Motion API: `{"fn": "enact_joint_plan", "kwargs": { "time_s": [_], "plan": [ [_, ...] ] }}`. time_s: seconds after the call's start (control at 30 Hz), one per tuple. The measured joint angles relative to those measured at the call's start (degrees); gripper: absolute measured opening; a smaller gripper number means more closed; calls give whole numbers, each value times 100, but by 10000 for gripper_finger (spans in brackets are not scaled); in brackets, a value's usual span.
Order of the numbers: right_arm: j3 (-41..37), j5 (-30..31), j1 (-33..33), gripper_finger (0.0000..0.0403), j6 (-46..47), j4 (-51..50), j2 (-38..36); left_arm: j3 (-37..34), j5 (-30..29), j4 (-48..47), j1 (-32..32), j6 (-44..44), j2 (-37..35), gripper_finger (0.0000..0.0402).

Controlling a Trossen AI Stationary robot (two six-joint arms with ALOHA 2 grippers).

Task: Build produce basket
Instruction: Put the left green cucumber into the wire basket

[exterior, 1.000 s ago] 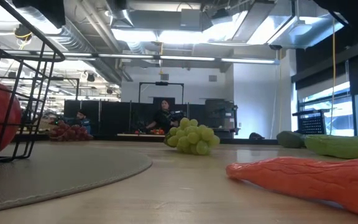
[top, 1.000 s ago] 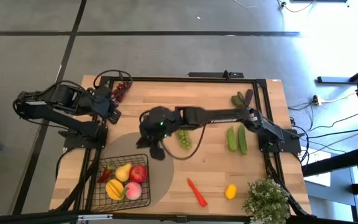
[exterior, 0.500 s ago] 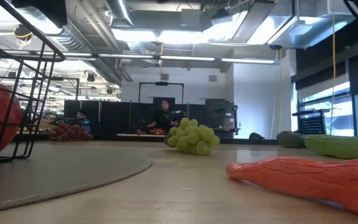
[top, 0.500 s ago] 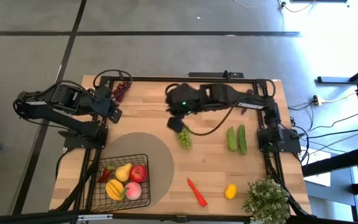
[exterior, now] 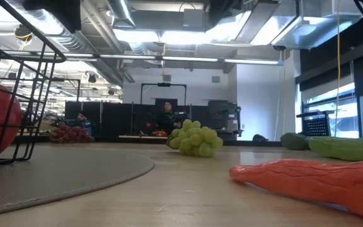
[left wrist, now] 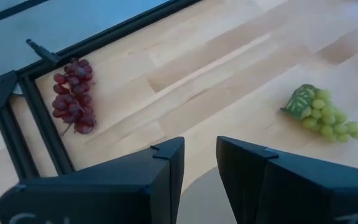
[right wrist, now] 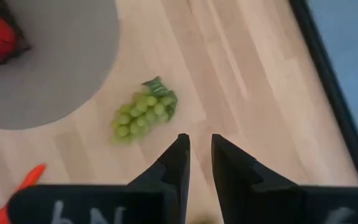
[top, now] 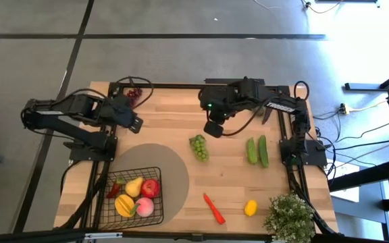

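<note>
While the right gripper (top: 213, 128) is pulling back empty, fingers nearly shut, the green grapes (top: 198, 147) are lying on the table, outside the basket (top: 155, 202). The left gripper (top: 133, 123) is waiting, slightly open, empty.

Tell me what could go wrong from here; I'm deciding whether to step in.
The purple grapes lie against the table's frame, so picking them up may be awkward. The basket already holds several fruits, so later items might not settle in. The right gripper hangs empty near the green grapes.
</note>
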Motion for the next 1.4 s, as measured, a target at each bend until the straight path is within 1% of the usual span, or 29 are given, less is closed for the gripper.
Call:
{"fn": "enact_joint_plan", "kwargs": {
  "time_s": [0.17, 0.27, 0.47, 0.53, 0.63, 0.77, 0.87, 1.07, 1.17, 1.23, 1.33, 1.4],
  "plan": [
    [1, -220, -1, 59, -11, 0, -130, 0, 63, 35, 237, 43, 308, 84],
    [1, -402, 24, 59, 176, -4, -282, -3, 70, 62, 334, 156, 361, 84],
    [-31, -396, 243, 59, 614, -4, -610, -1, 69, 140, 366, 164, 416, 84],
    [-161, -280, 339, 59, 808, 9, -766, 0, 66, 140, 368, 166, 420, 84],
    [-681, -28, 455, 59, 1302, 5, -1092, 0, 69, 147, 368, 172, 426, 84],
    [-1708, 8, 591, 59, 2249, -9, -1658, 0, 70, 151, 364, 172, 429, 84],
    [-2457, -1, 698, 59, 3165, -11, -2076, 0, 75, 153, 364, 202, 423, 84],
    [-3584, 130, 878, 59, 5064, -14, -2769, 0, 79, 184, 364, 311, 426, 84],
    [-4024, 107, 918, 59, 5334, 1, -2853, 0, 79, 181, 364, 311, 425, 84],
    [-4270, 53, 925, 59, 5293, 5, -2858, 0, 81, 181, 364, 310, 423, 84],
    [-4538, -230, 845, 59, 4997, 54, -2859, 0, 82, 183, 364, 309, 426, 84],
    [-4654, -333, 784, 58, 5007, 65, -2860, 0, 86, 192, 364, 310, 425, 84]
  ]
}}
